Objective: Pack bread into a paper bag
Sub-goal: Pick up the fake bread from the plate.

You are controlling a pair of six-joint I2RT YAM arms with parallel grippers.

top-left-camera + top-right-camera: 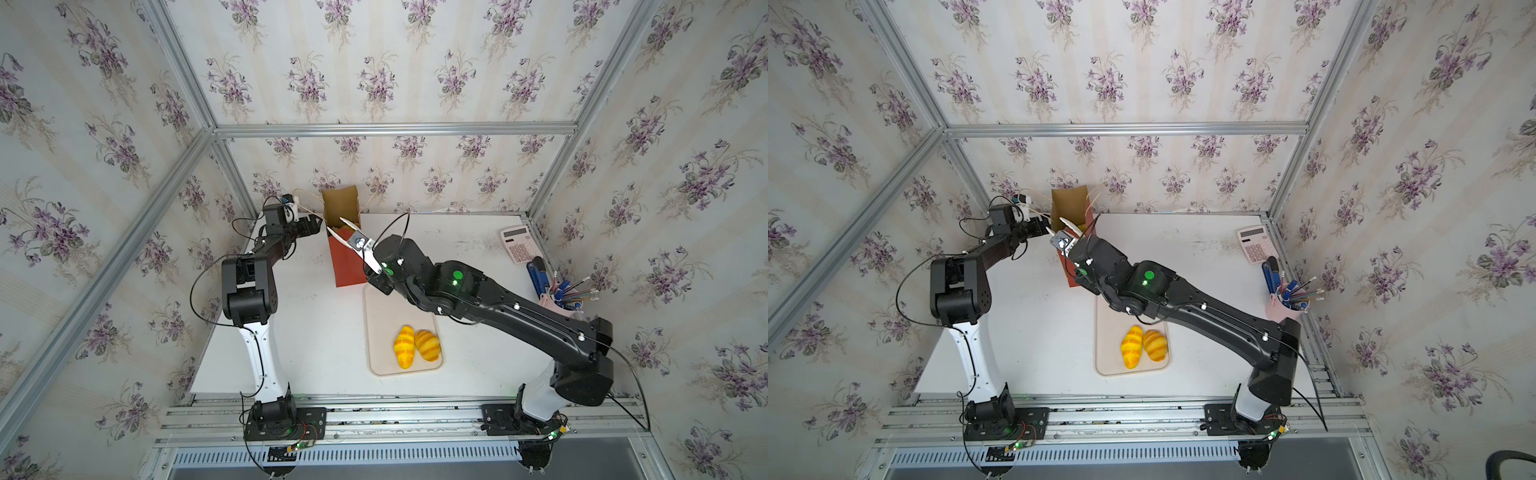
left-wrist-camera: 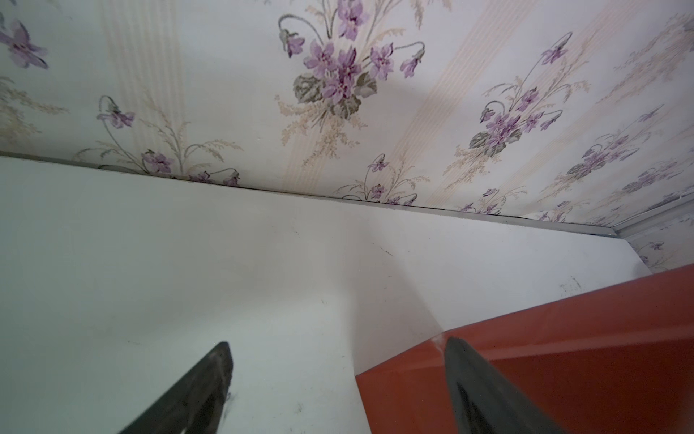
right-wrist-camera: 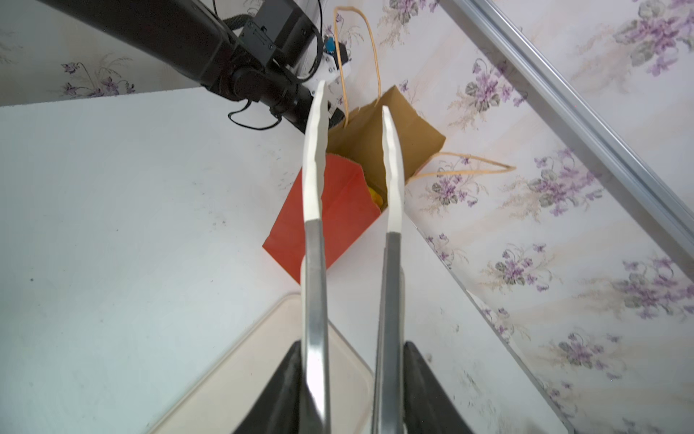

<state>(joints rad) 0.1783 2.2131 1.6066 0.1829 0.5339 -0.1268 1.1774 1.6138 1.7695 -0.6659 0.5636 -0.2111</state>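
The red paper bag [image 1: 347, 262] stands upright at the back of the table, its brown mouth open [image 3: 360, 142]. My right gripper [image 3: 355, 349] is shut on metal tongs [image 3: 315, 263]. Their white tips [image 1: 347, 226] hover apart and empty over the bag's mouth. A yellow piece of bread [image 3: 375, 195] shows inside the bag. Two yellow-orange rolls [image 1: 405, 347] [image 1: 428, 345] lie side by side on the beige tray [image 1: 382, 316]. My left gripper [image 2: 338, 342] is open at the bag's left rim [image 1: 318, 222], with the red wall's edge [image 2: 413, 394] between its fingers.
A pink calculator [image 1: 517, 243], a blue stapler [image 1: 538, 270] and a cup of pens [image 1: 561, 299] sit along the table's right edge. Papered walls close in the back and sides. The bag's twine handles [image 3: 462, 169] stick out sideways.
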